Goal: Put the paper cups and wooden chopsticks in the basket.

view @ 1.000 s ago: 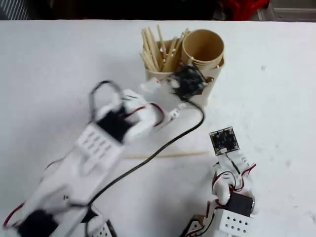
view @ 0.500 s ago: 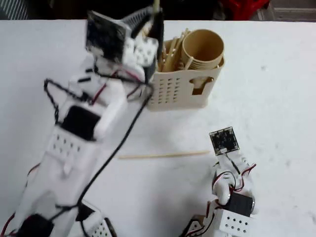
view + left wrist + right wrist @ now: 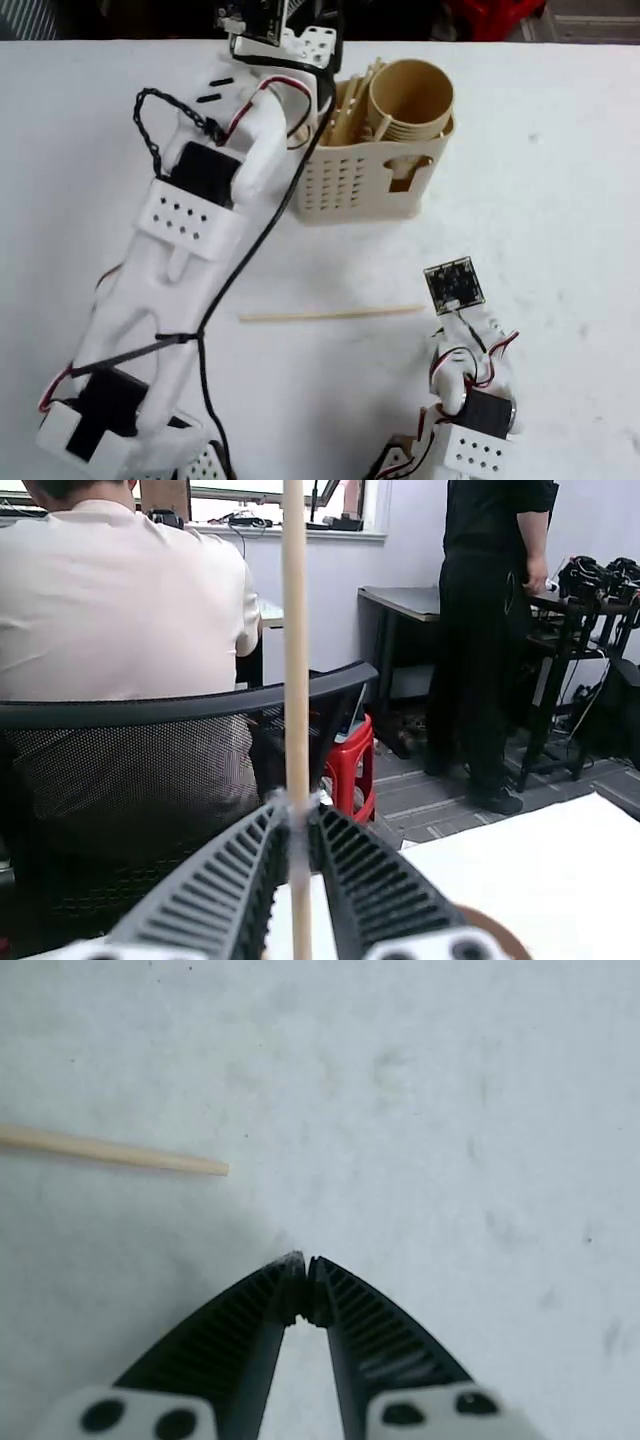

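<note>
Left fingers (image 3: 225,875) pinch an upright chopstick (image 3: 294,630); white table (image 3: 560,860), mesh chair (image 3: 120,780) beyond.

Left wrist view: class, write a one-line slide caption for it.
The left end effector pinches a wooden chopstick, with an office chair in the room behind.

One basket (image 3: 352,188), one table chopstick (image 3: 330,314) (second chopstick (image 3: 295,630) gripped).

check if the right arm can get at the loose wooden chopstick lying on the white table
Probably yes. The thin pale wooden chopstick lies flat on the white table, its tip close to the right end effector, with bare tabletop between them. The end effector is shut, so it would need to open first.
</note>
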Controlling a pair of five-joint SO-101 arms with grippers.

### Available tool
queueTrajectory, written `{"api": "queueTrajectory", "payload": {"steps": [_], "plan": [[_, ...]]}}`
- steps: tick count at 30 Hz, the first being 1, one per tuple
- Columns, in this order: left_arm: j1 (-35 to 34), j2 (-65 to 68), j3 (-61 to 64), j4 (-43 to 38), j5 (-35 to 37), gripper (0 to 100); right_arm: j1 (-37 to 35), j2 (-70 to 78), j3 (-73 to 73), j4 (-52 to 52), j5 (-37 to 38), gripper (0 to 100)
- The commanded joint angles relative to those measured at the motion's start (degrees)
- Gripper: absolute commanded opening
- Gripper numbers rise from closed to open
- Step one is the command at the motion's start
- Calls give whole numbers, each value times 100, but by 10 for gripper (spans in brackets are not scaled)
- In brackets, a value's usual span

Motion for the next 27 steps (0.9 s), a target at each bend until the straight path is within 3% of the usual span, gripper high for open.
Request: {"api": "queueTrajectory", "payload": {"steps": [1,22,25,27], "plan": [[-22,-31,-352,70,70,24,4,31,53,-57,-9,18],[-13,-40,-308,352,35,76,4,31,53,-57,-9,18],[40,-40,-334,985,35,76,4,31,53,-57,-9,18],[215,-75,-360,1855,9,76,4,31,53,-57,-9,18]]}}
